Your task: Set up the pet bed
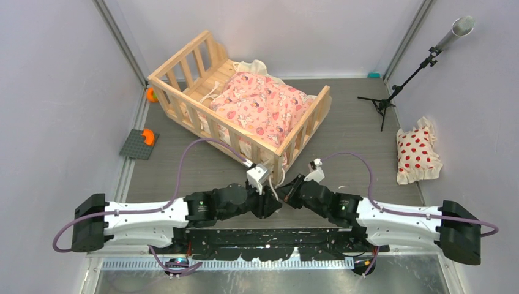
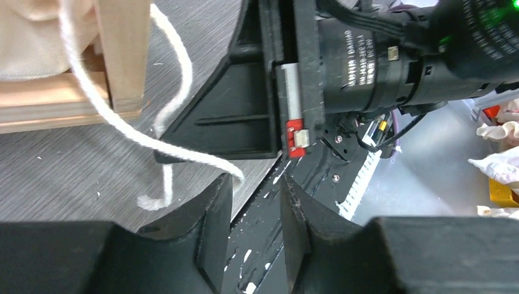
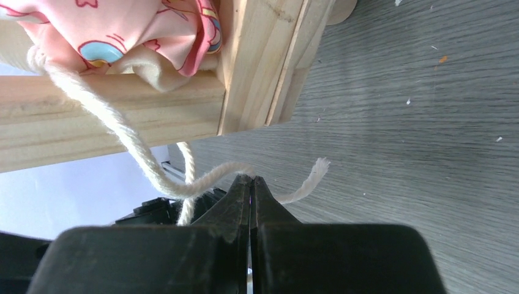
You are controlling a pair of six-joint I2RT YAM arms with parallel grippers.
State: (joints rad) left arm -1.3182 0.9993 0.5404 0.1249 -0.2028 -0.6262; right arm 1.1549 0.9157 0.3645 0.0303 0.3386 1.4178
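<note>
The pet bed [image 1: 177, 57], a light wooden crib frame, stands at the back left with a pink cartoon-print cushion [image 1: 263, 107] lying in it. Both grippers meet at its near corner. My right gripper [image 3: 251, 179] is shut on a cream tie [image 3: 141, 153] that hangs from the cushion over the bed's rail [image 3: 110, 116]; the tie's frayed end sticks out to the right of the tips. My left gripper [image 2: 257, 184] is open, its jaws apart. A cream tie [image 2: 122, 125] runs from the corner post [image 2: 125, 55] down to the left fingertip [image 2: 223, 184]. From above, the left gripper [image 1: 276, 197] and right gripper [image 1: 292, 190] nearly touch.
A white pillow with red dots [image 1: 416, 153] lies at the right. A grey studded plate [image 1: 136, 147] with an orange piece and another orange thing [image 1: 150, 95] sit by the left wall. A black tripod stand [image 1: 392, 98] is at the back right.
</note>
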